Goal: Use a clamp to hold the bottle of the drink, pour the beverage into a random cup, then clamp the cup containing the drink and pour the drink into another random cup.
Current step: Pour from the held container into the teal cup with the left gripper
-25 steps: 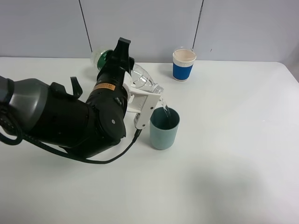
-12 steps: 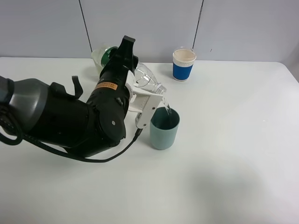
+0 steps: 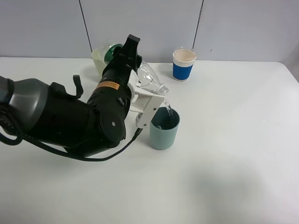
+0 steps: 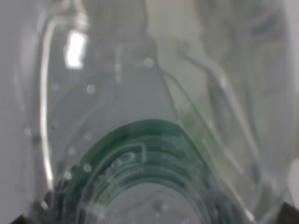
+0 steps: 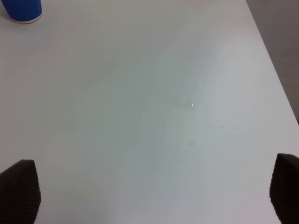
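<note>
My left gripper (image 3: 148,97) is shut on a clear plastic bottle (image 3: 150,80) with a green label. The bottle is tilted steeply, base up toward the back wall and mouth down over the teal cup (image 3: 164,130). A thin stream of drink (image 3: 167,110) falls from the mouth into that cup. In the left wrist view the bottle (image 4: 140,154) fills the picture and hides the fingers. A blue paper cup (image 3: 184,65) with a white rim stands upright at the back of the table; its base also shows as the blue cup (image 5: 21,10). My right gripper (image 5: 152,196) hangs open over bare table, holding nothing.
The black left arm (image 3: 65,116) covers the left middle of the white table (image 3: 233,154), and a cable loops beside it. The table's right edge (image 5: 275,70) shows in the right wrist view. A grey panelled wall stands behind the table.
The left wrist has rolled further, raising the bottle's base and steepening its tilt. The stream keeps falling into the teal cup. Both cups stay where they were.
</note>
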You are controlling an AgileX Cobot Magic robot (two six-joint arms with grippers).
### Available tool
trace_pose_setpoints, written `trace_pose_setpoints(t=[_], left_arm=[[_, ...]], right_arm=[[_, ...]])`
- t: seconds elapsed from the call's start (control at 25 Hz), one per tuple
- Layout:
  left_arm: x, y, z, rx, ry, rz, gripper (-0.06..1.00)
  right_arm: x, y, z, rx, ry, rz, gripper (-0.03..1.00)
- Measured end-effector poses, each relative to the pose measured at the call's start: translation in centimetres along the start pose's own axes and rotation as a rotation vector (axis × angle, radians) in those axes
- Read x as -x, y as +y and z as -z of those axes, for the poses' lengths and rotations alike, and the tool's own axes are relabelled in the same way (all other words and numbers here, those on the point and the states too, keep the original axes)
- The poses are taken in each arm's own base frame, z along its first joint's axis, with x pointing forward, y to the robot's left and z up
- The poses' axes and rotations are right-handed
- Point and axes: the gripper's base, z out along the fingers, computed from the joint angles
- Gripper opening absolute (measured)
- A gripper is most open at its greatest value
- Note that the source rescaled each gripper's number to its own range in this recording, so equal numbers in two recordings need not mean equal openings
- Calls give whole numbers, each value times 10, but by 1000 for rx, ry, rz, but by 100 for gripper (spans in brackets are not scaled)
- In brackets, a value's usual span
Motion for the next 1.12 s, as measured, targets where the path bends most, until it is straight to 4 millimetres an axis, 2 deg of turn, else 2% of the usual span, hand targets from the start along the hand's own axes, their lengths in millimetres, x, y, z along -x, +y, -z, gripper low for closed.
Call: trace_pose_setpoints(t=[1.12], left_arm=[[5, 7, 0, 76, -50, -112, 0]], right_arm=[[0, 0, 0, 0, 0, 0, 100]])
